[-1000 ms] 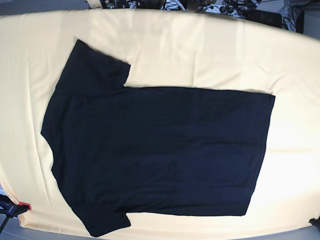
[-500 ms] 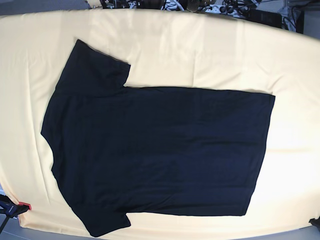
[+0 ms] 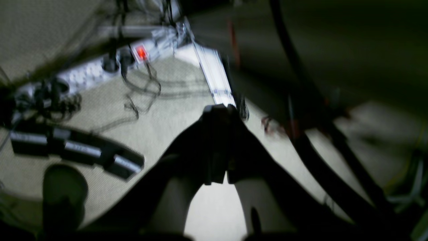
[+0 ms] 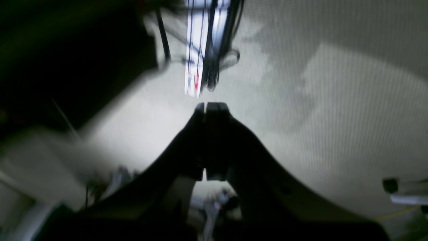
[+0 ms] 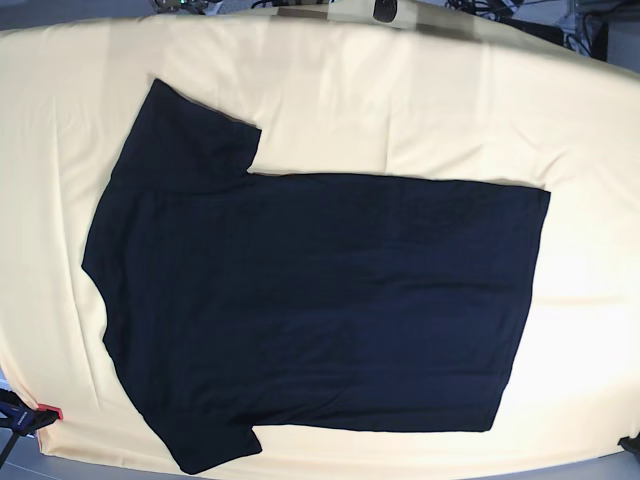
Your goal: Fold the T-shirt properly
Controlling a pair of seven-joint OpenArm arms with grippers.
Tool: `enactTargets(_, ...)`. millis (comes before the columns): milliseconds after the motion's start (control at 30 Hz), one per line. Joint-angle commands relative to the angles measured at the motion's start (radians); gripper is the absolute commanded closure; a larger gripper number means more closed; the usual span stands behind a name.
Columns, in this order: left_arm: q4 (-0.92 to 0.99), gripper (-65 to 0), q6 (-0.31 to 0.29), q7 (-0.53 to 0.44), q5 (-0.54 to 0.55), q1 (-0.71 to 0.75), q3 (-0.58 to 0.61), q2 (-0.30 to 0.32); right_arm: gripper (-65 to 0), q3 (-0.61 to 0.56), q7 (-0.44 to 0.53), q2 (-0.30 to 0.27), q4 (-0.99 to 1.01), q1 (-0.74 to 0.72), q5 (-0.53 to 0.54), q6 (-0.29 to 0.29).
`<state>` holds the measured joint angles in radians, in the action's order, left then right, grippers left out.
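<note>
- Cloth [image 5: 400, 100], pale yellow, covers the whole table in the base view.
- The black T-shirt [image 5: 320, 300] lies flat and spread on it, plain side up, both sleeves toward the view's left and the hem toward its right.
- The left gripper [image 3: 219, 110] hangs away from the table over the floor, jaws pressed together on nothing, above a white power strip [image 3: 100, 67] with a red light.
- The right gripper [image 4: 211, 107] likewise has its jaws together, empty, over pale flooring.
</note>
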<state>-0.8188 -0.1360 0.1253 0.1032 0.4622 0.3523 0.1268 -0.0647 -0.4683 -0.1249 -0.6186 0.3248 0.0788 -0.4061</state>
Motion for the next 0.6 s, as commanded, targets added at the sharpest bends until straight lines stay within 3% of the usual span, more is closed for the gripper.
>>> enactTargets(0,-0.052,0.0,-0.005,0.005,0.003,0.043,0.001,0.022,0.0,-0.001,-0.019,-0.009,-0.036,0.035,0.026,-0.027)
enactTargets(233,-0.405,0.0,-0.005,0.092,0.006,0.296,0.001,0.174,0.0,-0.002,-0.165,-0.104,-0.396,0.309,0.201,-0.122)
enactTargets(467,-0.723,0.0,-0.004,0.161,0.006,0.515,0.001,0.354,0.0,-0.002,-0.165,-0.208,-0.862,0.641,0.210,-0.121)
enactTargets(567,-0.867,0.0,0.030,0.204,0.001,0.597,0.001,0.426,0.0,-0.002,-0.166,-0.249,-1.066,0.777,0.208,-0.101)
